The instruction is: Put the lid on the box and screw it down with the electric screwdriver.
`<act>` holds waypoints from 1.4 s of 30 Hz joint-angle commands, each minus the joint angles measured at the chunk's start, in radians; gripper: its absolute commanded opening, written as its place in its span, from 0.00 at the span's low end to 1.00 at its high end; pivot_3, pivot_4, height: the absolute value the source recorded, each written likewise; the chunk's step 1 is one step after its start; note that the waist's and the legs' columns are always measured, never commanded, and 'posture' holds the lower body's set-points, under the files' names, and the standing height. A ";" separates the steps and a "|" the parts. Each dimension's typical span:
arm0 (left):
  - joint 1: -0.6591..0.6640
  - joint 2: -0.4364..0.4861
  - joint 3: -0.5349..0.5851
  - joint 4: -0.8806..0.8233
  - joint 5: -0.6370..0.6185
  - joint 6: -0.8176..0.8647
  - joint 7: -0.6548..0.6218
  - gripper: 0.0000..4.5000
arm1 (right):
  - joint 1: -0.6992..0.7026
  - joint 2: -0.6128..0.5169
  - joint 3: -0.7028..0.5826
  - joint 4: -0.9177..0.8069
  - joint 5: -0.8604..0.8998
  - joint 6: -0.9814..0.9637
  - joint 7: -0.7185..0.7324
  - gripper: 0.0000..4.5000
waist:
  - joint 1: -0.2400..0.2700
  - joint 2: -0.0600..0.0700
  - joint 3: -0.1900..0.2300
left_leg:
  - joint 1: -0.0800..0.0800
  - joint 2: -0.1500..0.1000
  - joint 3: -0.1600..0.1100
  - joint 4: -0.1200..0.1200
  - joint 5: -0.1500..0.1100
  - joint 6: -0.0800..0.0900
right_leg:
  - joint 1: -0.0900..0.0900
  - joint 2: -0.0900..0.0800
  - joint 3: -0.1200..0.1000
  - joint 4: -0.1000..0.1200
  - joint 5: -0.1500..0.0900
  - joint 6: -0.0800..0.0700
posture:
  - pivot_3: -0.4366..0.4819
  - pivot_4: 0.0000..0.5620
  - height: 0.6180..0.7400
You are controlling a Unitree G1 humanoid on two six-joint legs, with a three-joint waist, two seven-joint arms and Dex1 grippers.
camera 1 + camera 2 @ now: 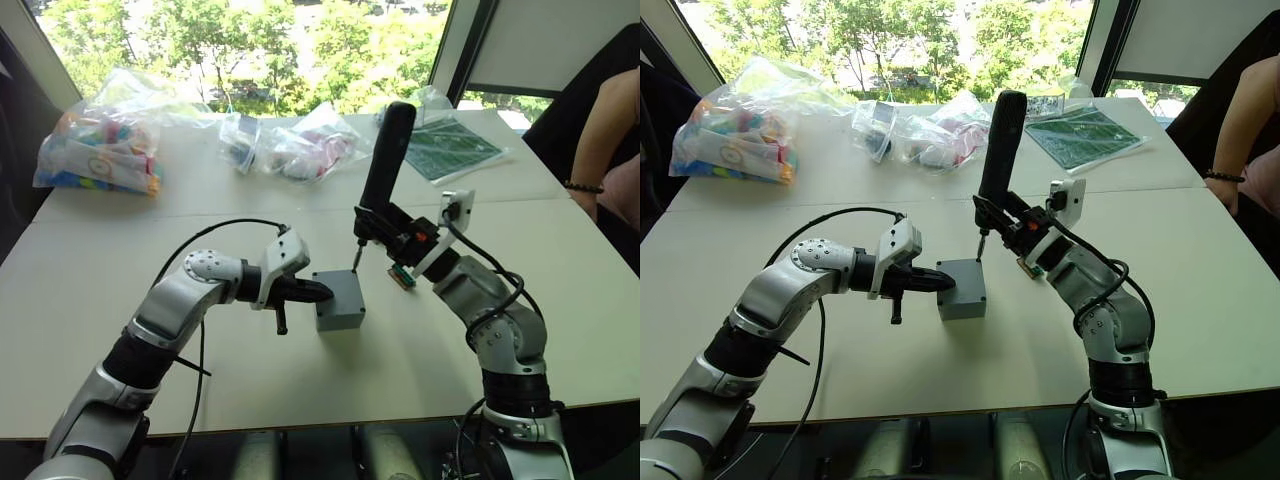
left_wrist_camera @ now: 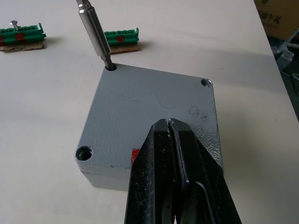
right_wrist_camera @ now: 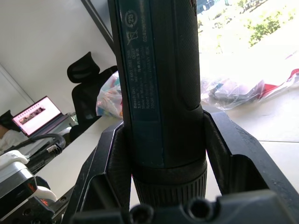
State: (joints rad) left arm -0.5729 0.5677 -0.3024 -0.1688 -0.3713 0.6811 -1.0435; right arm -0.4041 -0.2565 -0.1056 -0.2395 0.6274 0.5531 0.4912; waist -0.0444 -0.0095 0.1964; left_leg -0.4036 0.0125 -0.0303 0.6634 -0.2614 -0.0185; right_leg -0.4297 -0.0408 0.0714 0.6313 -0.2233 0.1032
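I see the white table (image 1: 90,290) spread wide under both arms, with bags of parts (image 1: 100,150) along its far edge and a person's arm (image 1: 600,130) at the far right corner. Near the middle sits the box (image 1: 340,308), the lid (image 2: 149,116) already seated on top and flush with it. My right gripper (image 3: 163,154) is clamped around the electric screwdriver (image 1: 385,160), which stands nearly upright, leaning slightly. My left gripper (image 1: 315,290) has its fingers (image 2: 159,182) pressed together, and they bear down on the left part of the lid to steady it. Two green terminal strips (image 2: 120,36) lie on the table just beyond the box. Smallest of all, the metal bit (image 2: 96,35) has its tip in the far corner hole (image 2: 111,66) of the lid.

I judge the risk to lie in that lean: if the bit is not square to the screw, it may cam out and skate across the lid. Torque could also twist the box under my single pressing point, so that the lid slides off register. I cannot tell whether a screw sits in that hole at all.
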 commanded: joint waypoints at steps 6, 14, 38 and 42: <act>-0.003 0.003 -0.009 -0.009 0.015 -0.003 -0.006 0.00 | 0.069 -0.031 0.097 -0.057 -0.097 -0.090 0.049 0.40 | 0.000 -0.001 -0.001 | 0.001 0.000 0.000 0.000 0.000 0.000 | 0.001 0.000 0.000 0.000 0.000 0.000 | 0.48 0.27 1.00; 0.006 0.007 -0.014 -0.013 0.025 -0.008 -0.009 0.00 | 0.158 -0.087 0.181 -0.011 -0.188 -0.141 0.108 0.40 | 0.000 -0.005 -0.005 | 0.011 0.000 0.000 -0.001 0.000 0.000 | 0.010 0.000 0.000 -0.001 -0.002 0.000 | 0.48 0.27 1.00; 0.020 0.006 -0.025 -0.030 0.030 0.013 -0.013 0.00 | 0.077 -0.055 0.051 -0.076 -0.033 -0.059 0.036 0.40 | 0.000 -0.010 -0.014 | 0.014 0.001 0.000 -0.004 0.000 0.000 | 0.014 -0.001 0.000 -0.003 -0.005 0.000 | 0.48 0.27 1.00; 0.034 0.011 -0.030 -0.035 0.016 0.018 -0.035 0.00 | -0.149 -0.087 -0.171 -0.088 0.231 0.050 -0.082 0.40 | 0.001 -0.007 -0.010 | 0.011 0.000 0.001 -0.004 0.000 0.000 | 0.010 -0.002 0.000 -0.002 -0.003 -0.001 | 0.48 0.27 1.00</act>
State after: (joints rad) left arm -0.5553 0.5699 -0.3212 -0.1910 -0.3527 0.6895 -1.0669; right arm -0.4163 -0.3192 -0.1305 -0.2700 0.7010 0.5874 0.4696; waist -0.0436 -0.0169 0.1864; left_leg -0.3940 0.0125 -0.0294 0.6600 -0.2616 -0.0186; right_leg -0.4215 -0.0430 0.0715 0.6297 -0.2258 0.1004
